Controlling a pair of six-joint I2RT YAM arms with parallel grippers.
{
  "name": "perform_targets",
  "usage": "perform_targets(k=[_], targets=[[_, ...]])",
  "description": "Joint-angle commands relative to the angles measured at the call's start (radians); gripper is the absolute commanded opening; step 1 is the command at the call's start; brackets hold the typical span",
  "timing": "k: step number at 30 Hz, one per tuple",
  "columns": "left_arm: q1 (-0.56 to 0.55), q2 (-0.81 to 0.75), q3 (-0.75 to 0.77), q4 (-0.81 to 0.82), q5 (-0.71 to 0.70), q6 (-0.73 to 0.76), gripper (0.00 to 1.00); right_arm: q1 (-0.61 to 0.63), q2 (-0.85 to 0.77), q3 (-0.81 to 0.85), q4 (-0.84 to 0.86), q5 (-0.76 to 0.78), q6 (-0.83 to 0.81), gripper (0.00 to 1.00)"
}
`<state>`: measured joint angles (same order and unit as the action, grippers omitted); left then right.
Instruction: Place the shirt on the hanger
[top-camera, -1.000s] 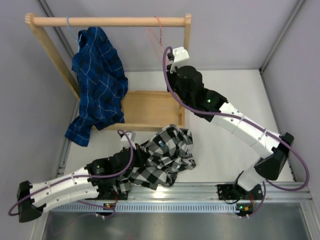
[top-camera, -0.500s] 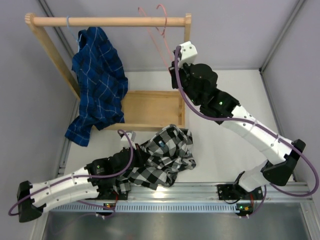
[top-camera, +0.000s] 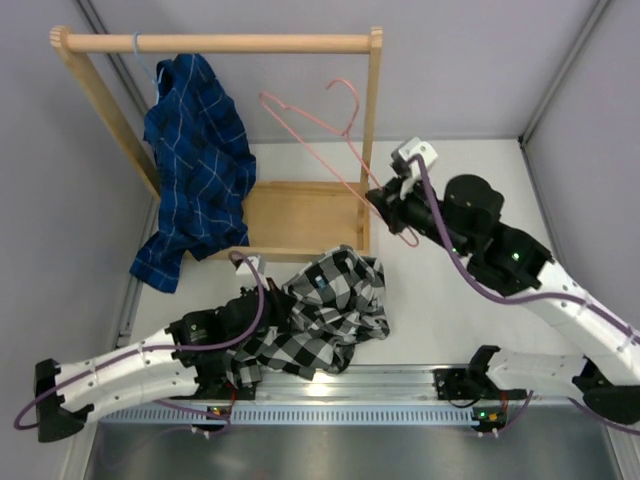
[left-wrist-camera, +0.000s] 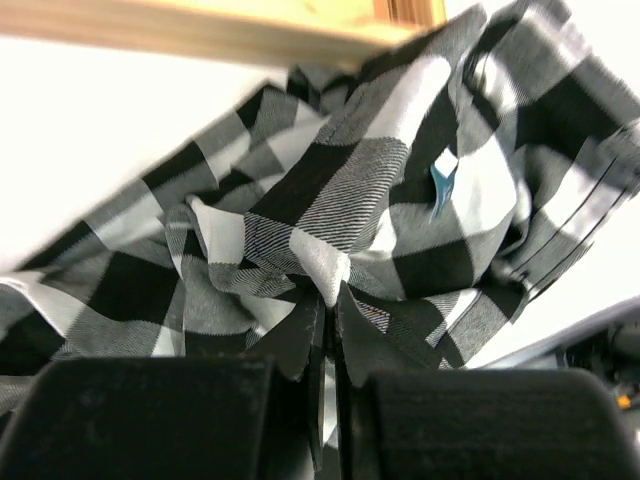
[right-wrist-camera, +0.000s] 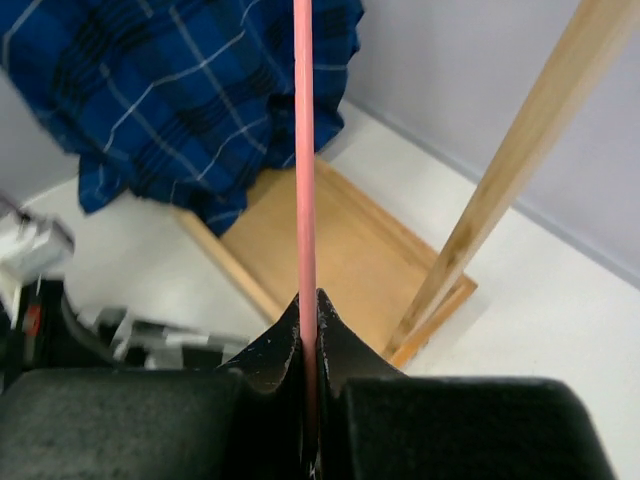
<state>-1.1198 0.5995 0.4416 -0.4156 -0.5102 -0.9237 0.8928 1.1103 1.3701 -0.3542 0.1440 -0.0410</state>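
The black-and-white check shirt (top-camera: 325, 310) lies crumpled on the table in front of the wooden rack's base. My left gripper (top-camera: 268, 315) is shut on a fold at its left side; in the left wrist view the fingers pinch the fabric (left-wrist-camera: 330, 250) at the tips (left-wrist-camera: 328, 300). My right gripper (top-camera: 388, 203) is shut on the pink wire hanger (top-camera: 318, 148), which is off the rail and held in the air, tilted, its hook up beside the right post. In the right wrist view the wire (right-wrist-camera: 303, 150) runs straight up from the closed gripper (right-wrist-camera: 308, 300).
The wooden rack has a top rail (top-camera: 220, 43), a right post (top-camera: 372, 130) and a flat base (top-camera: 300, 215). A dark blue shirt with thin white lines (top-camera: 195, 160) hangs at the rail's left end. Grey walls stand on both sides.
My right arm has drawn the pink hanger off the rail, down and to the right, toward the near side. My left gripper stays shut on the shirt and has barely shifted.
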Motion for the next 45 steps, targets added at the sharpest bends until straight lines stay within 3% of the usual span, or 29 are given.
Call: perform_targets(k=[1, 5, 9, 14, 17, 26, 37, 40, 45], targets=[[0.011, 0.046, 0.123, -0.057, -0.119, -0.004, 0.00, -0.011, -0.171, -0.095, -0.203, -0.130, 0.007, 0.00], [0.086, 0.149, 0.195, -0.051, -0.088, 0.068, 0.00, -0.011, -0.297, -0.143, -0.437, -0.231, -0.013, 0.00], [0.305, 0.243, 0.217, 0.019, 0.189, 0.166, 0.00, -0.005, -0.339, -0.117, -0.644, -0.262, -0.016, 0.00], [0.454, 0.304, 0.264, 0.052, 0.349, 0.232, 0.00, -0.005, -0.342, -0.114, -0.781, -0.284, -0.043, 0.00], [0.500, 0.319, 0.302, 0.051, 0.403, 0.281, 0.00, -0.005, -0.334, -0.108, -0.793, -0.299, -0.059, 0.00], [0.502, 0.261, 0.315, 0.054, 0.505, 0.385, 0.00, 0.001, -0.239, -0.126, -0.779, -0.376, -0.086, 0.00], [0.500, 0.148, 0.327, 0.109, 0.936, 0.436, 0.00, 0.018, -0.156, -0.167, -0.534, -0.535, -0.158, 0.00], [0.500, 0.149, 0.377, 0.052, 1.016, 0.468, 0.00, 0.017, -0.124, -0.170, -0.505, -0.573, -0.207, 0.00], [0.500, 0.143, 0.541, -0.100, 0.995, 0.581, 0.00, 0.015, -0.089, -0.195, -0.428, -0.653, -0.263, 0.00]])
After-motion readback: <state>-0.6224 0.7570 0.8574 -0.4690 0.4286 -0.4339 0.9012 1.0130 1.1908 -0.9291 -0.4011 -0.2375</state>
